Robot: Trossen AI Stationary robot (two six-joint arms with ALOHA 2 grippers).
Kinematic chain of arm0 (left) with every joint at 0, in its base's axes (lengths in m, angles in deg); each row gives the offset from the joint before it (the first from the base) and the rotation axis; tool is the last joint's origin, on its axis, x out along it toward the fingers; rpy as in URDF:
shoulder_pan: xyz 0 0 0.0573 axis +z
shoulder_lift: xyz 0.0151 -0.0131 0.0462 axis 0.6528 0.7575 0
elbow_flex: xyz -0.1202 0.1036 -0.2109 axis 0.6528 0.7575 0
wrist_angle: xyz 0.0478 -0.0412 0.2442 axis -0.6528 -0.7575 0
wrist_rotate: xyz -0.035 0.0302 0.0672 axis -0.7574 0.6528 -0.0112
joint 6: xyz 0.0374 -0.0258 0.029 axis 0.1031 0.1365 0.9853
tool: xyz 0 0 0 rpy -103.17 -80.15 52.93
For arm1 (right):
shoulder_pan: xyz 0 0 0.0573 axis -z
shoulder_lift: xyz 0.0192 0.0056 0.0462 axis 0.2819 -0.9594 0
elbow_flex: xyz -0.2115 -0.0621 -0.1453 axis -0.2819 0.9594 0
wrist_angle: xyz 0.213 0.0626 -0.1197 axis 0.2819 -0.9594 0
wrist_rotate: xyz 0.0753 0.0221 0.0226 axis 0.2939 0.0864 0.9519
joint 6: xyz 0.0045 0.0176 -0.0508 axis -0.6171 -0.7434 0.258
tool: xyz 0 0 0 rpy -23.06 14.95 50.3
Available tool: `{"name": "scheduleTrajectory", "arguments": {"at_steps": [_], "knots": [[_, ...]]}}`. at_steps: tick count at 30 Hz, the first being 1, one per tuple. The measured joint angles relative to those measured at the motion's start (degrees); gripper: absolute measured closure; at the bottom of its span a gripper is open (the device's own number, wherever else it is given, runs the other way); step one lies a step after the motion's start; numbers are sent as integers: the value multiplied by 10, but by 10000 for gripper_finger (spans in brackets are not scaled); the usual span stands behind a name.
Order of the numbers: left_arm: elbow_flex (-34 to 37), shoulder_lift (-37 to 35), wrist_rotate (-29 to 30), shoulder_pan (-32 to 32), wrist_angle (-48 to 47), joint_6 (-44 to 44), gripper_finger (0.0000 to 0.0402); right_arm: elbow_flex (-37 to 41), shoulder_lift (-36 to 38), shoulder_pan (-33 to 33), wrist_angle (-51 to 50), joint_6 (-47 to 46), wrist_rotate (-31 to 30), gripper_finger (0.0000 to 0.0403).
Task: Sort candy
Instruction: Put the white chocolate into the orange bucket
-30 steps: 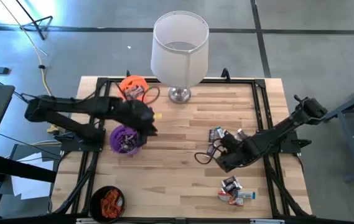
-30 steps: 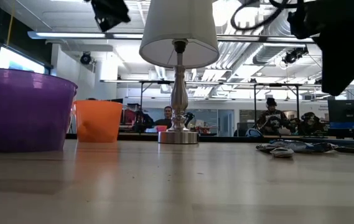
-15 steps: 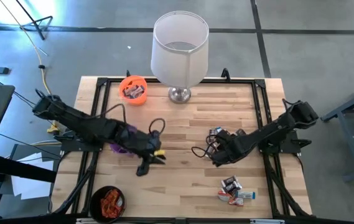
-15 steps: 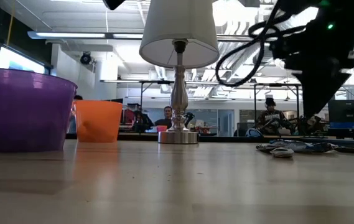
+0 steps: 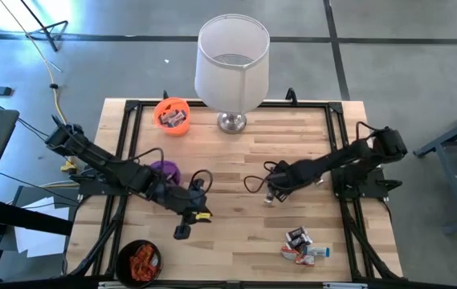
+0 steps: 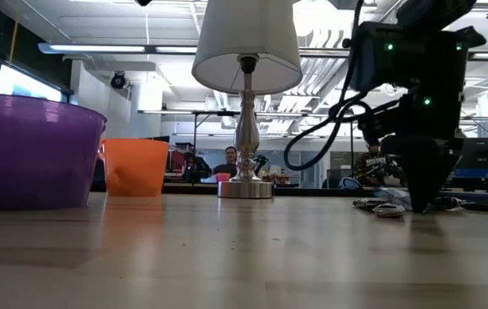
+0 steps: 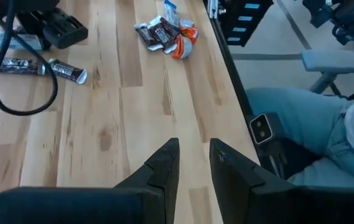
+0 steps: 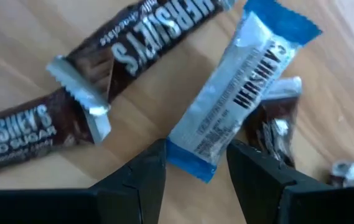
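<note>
My right gripper (image 5: 270, 195) points down, open, low over a small group of candy at the table's middle right. In the right wrist view its fingers stand on either side of one end of a silver-blue candy (image 8: 239, 87), which lies flat beside two dark brown candies (image 8: 152, 31). My left gripper (image 5: 182, 233) hangs above bare wood near the front centre, slightly open, with nothing between its fingers (image 7: 193, 146). A second heap of candy (image 5: 302, 245) lies at the front right. My right gripper comes from above, its fingers (image 8: 149, 171) standing on either side of the silver-blue candy's end (image 8: 192, 152). The candy lies flat on the table. Whether the fingers touch it I cannot tell.
An orange cup (image 5: 172, 115) with candy stands at the far left, a purple cup (image 5: 164, 170) sits partly under my left arm, and a black cup (image 5: 140, 261) with orange-red candy is at the front left. A white lamp (image 5: 232, 64) stands at the far middle.
My left gripper has swung from above the purple cup toward the table's near edge and centre. My right gripper has come down and moved toward the table's left, onto the middle-right group of candy.
</note>
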Motion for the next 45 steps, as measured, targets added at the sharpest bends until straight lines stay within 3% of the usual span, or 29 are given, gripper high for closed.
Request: {"name": "scheduleTrajectory", "arguments": {"at_steps": [16,29,39,45], "knots": [[0,0,8,-4,0,20,328,7,1,65,68,85,22,248],[0,0,8,-4,0,20,328,7,1,83,85,99,57,392],[0,0,13,-4,0,20,328,6,2,80,40,84,70,399],[0,0,29,-11,4,20,328,7,9,46,-2,43,74,399]]}}
